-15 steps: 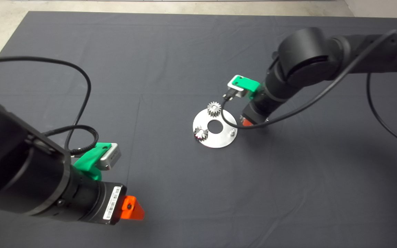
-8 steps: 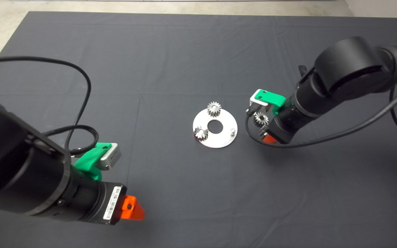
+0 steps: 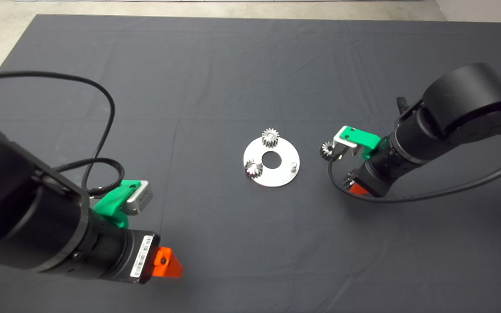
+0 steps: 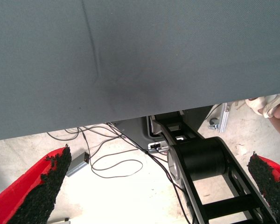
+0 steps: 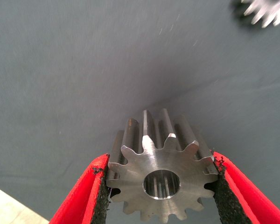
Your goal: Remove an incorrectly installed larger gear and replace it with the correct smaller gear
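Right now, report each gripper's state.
Left gripper: open, holding nothing.
Right gripper: closed on the larger gear.

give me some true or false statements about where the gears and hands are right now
1. The right hand grips the larger gear. True.
2. Three gears sit on the round plate. False: only two silver gears do, and its pin is bare.
3. The left hand is shut on a gear. False: it is open and holds nothing.
4. The smaller gear lies on the mat, off the plate. True.
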Motion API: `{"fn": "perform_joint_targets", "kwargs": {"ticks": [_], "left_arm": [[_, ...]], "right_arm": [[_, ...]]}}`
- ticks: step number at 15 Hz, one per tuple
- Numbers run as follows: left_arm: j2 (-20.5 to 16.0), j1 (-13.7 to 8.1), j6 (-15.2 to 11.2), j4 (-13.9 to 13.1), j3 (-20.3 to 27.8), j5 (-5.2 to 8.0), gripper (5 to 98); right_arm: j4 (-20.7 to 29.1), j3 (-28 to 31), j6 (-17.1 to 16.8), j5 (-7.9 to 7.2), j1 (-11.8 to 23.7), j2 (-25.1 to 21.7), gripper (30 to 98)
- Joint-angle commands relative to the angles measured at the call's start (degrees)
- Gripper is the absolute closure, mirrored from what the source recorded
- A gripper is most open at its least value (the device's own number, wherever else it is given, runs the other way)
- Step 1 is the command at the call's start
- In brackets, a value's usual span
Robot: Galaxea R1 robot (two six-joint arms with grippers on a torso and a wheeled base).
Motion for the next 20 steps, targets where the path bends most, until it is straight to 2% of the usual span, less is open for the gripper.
{"fn": "perform_joint_targets", "kwargs": {"ticks": [1, 8, 16, 20], "left_arm": [[0.1, -0.4, 0.0, -1.3, 0.9, -0.02, 5.9], [0.1, -0.4, 0.0, -1.3, 0.9, -0.05, 5.9], [0.1, -0.4, -0.1, -1.3, 0.9, -0.02, 5.9], [0.0, -0.4, -0.2, -1.3, 0.9, -0.02, 5.9]], "right_arm": [[1.3, 0.7, -0.3, -6.37, -1.6, -1.2, 79.1], [-4.3, -2.6, -3.5, -6.33, -3.4, -2.2, 79.1], [-9.2, -7.8, -8.5, -6.33, -5.6, -2.2, 79.1], [-10.9, -8.2, -9.1, -6.33, -5.9, -2.2, 79.1]]}}
